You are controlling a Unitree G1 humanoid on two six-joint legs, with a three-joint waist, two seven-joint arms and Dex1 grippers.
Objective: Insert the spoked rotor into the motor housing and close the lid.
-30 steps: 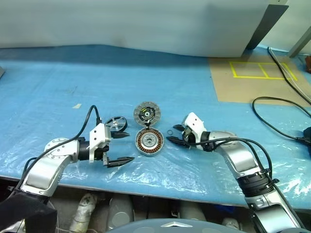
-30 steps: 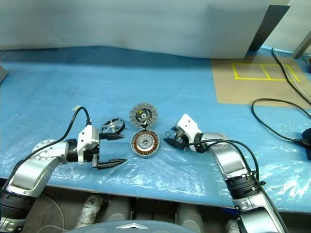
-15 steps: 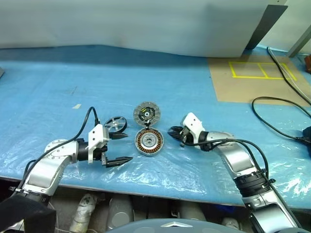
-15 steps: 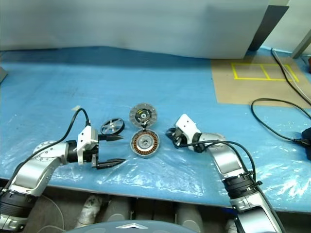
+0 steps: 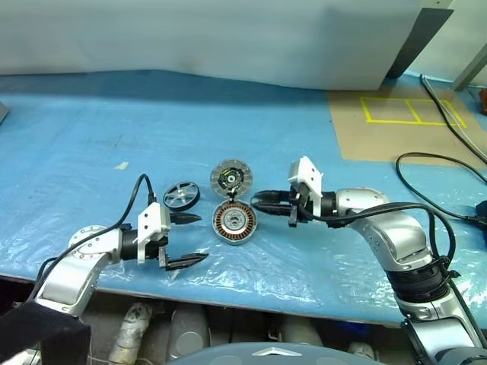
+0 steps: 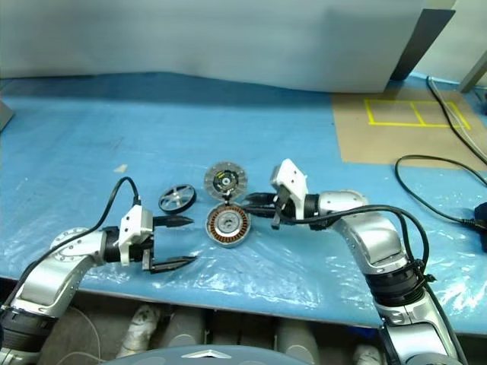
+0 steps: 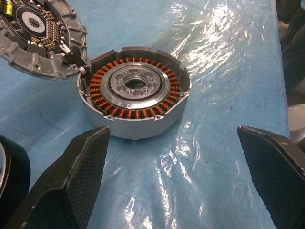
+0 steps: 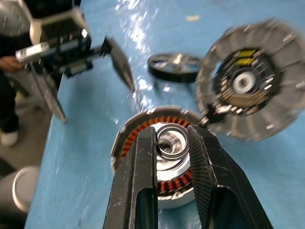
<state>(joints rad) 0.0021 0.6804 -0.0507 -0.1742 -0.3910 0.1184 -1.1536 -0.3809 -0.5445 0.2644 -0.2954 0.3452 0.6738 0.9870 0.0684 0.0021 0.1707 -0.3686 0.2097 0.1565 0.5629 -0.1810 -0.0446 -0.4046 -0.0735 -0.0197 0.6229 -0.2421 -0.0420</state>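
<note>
Motor housing (image 5: 233, 222) sits open on the blue sheet between my arms, lid (image 5: 230, 177) flipped back behind it. Spoked rotor (image 5: 181, 195) lies just left of it, nearest my left gripper (image 5: 187, 240), whose fingers are spread wide. My right gripper (image 8: 171, 143) hovers over the housing, pinching a small thin ring (image 8: 170, 148).

You see a table (image 5: 91, 137) covered in glossy, wrinkled blue plastic sheeting. On it, the motor housing (image 7: 136, 125) is matt cast silver metal, with shiny copper wire windings and a polished steel centre. Its lid (image 7: 35, 40) looks like the same dull grey metal. The spoked rotor (image 5: 181, 195) is silver metal with a smooth black rim. The fingers (image 7: 71, 176) look finely textured, matt black.
</note>
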